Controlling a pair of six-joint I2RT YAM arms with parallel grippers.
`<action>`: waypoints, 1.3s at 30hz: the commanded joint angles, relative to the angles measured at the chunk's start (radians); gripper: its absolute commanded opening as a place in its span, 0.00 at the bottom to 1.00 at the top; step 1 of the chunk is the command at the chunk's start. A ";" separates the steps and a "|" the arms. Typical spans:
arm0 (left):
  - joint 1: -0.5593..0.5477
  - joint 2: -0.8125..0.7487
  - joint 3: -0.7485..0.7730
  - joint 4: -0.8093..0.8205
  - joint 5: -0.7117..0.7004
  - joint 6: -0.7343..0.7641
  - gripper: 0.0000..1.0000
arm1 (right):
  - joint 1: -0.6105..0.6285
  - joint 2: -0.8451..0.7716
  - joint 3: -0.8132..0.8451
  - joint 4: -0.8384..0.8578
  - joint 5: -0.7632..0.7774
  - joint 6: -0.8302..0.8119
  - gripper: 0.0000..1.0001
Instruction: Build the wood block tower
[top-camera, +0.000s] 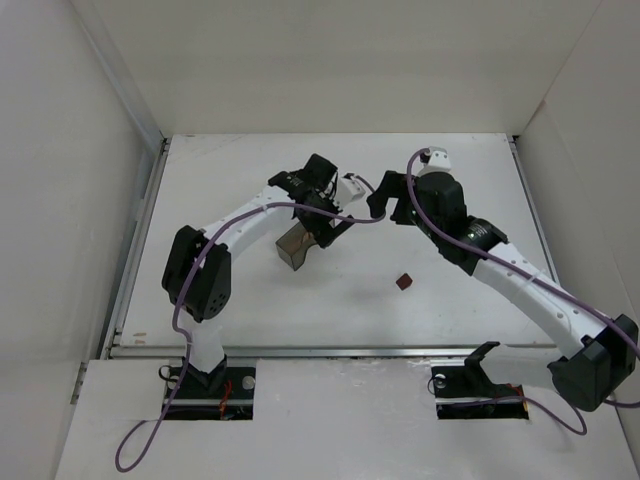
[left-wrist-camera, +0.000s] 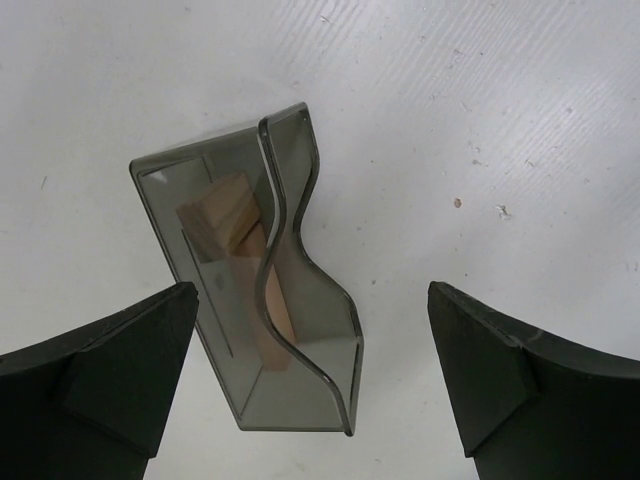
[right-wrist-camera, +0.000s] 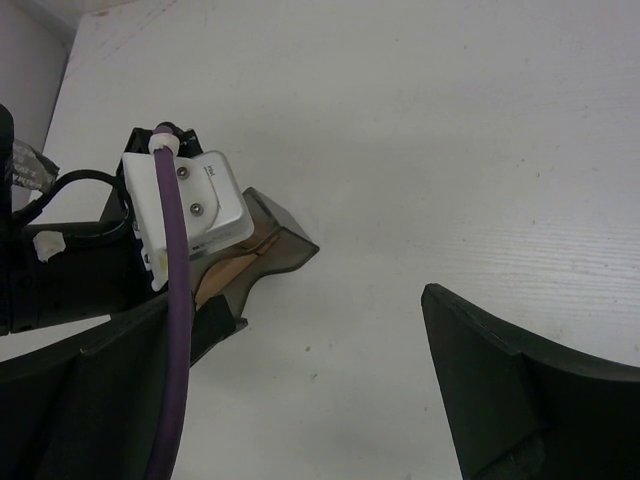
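Two tan blocks (left-wrist-camera: 228, 215), as far as I can count through the tinted wall, lie jumbled inside the dark bin (left-wrist-camera: 300, 400), their edges blurring together. One reddish-brown block (top-camera: 404, 282) sits alone on the table (top-camera: 429, 249), well apart from the bin. My left gripper (left-wrist-camera: 312, 300) hangs above the bin, jaws wide, holding nothing. My right gripper (right-wrist-camera: 298, 300) is wide too, reaching toward the left wrist, which hides most of the bin from that camera.

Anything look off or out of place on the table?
Yes: the light tan wooden blocks lie jumbled inside the dark translucent rectangular bin, while one small reddish-brown block sits alone on the white table, well apart from it. Nothing is stacked.
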 joint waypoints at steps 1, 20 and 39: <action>0.102 -0.066 0.009 0.030 -0.111 -0.103 0.99 | -0.020 -0.065 0.015 -0.110 0.024 -0.046 1.00; -0.036 -0.028 0.057 0.036 -0.503 -0.087 0.99 | -0.020 0.029 0.357 -0.128 -0.111 -0.113 1.00; 0.162 0.083 0.122 -0.125 0.153 0.011 0.98 | -0.051 -0.087 0.230 -0.162 -0.088 -0.125 1.00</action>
